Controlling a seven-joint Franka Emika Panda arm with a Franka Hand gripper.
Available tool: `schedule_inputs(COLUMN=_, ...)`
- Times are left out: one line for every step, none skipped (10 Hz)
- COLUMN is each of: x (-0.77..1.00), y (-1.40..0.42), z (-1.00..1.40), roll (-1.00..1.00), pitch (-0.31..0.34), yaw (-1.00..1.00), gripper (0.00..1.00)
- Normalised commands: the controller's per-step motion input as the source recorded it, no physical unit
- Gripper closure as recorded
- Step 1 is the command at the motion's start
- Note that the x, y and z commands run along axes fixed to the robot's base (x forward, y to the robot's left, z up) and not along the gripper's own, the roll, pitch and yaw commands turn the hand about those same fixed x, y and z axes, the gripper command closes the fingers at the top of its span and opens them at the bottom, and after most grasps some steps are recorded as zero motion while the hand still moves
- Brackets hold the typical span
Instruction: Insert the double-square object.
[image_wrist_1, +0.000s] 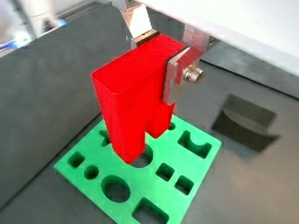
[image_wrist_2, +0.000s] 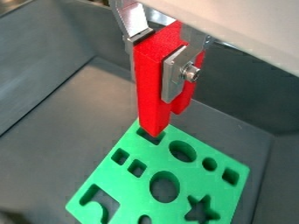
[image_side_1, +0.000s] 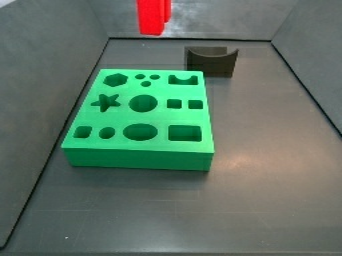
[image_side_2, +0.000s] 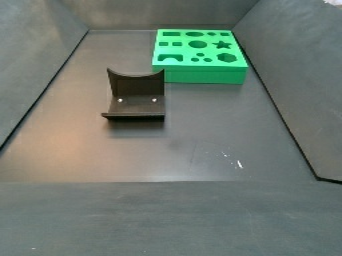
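The double-square object (image_wrist_1: 131, 101) is a bright red tall piece of two joined square bars. My gripper (image_wrist_1: 160, 57) is shut on its upper end, with a silver finger (image_wrist_1: 179, 77) on each side, and holds it upright; both wrist views show this (image_wrist_2: 158, 54). The red piece (image_wrist_2: 149, 87) hangs over the green block (image_wrist_2: 176, 188), its lower end above a cutout near one edge. In a side view the red piece (image_side_1: 154, 15) is well above the far end of the green block (image_side_1: 140, 140), and the gripper is out of frame there.
The green block (image_side_2: 201, 60) has several shaped holes, including a star, circles and squares. The dark grey fixture (image_side_2: 134, 95) with a curved top stands on the floor beside it, also seen in other views (image_side_1: 211, 60) (image_wrist_1: 246, 121). Grey bin walls (image_side_1: 67, 60) surround the floor.
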Motion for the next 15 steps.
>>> schedule_inputs(x=0.0, y=0.0, z=-0.17, roll=0.0, pitch=-0.06, yaw=-1.0, gripper=1.0)
schedule_inputs(x=0.0, y=0.0, z=-0.19, roll=0.0, pitch=-0.067, yaw=-1.0, gripper=1.0)
schedule_inputs(x=0.0, y=0.0, z=-0.2, roll=0.0, pitch=-0.064, yaw=-1.0, gripper=1.0)
schedule_inputs(x=0.0, y=0.0, z=-0.2, roll=0.0, pitch=-0.06, yaw=-1.0, gripper=1.0)
schedule_inputs(x=0.03, y=0.0, z=-0.22, roll=0.0, pitch=0.0, yaw=-1.0, gripper=1.0)
schedule_inputs(x=0.01, y=0.0, z=-0.37, roll=0.0, pitch=-0.036, yaw=-1.0, gripper=1.0)
schedule_inputs(x=0.15, y=0.0, z=-0.68, roll=0.0, pitch=0.0, yaw=-1.0, gripper=1.0)
schedule_inputs(x=0.35, y=0.03, z=-0.82, roll=-0.01, pitch=0.0, yaw=-0.87, gripper=1.0)
schedule_inputs(x=0.46, y=0.08, z=-0.77, roll=-0.02, pitch=0.0, yaw=-0.77, gripper=1.0)
schedule_inputs(x=0.76, y=0.28, z=-0.66, roll=0.0, pitch=0.0, yaw=-0.47, gripper=1.0)
schedule_inputs(x=0.8, y=0.38, z=-0.75, roll=0.0, pitch=0.017, yaw=-0.37, gripper=1.0)
schedule_inputs(x=0.68, y=0.31, z=-0.63, roll=0.0, pitch=0.013, yaw=-0.51, gripper=1.0)
schedule_inputs(x=0.35, y=0.15, z=-0.46, roll=0.0, pitch=0.0, yaw=-0.84, gripper=1.0)
schedule_inputs(x=0.15, y=0.08, z=-0.37, roll=-0.01, pitch=0.0, yaw=-0.96, gripper=1.0)
schedule_inputs(x=0.0, y=0.0, z=-0.25, roll=0.0, pitch=0.0, yaw=-1.0, gripper=1.0)
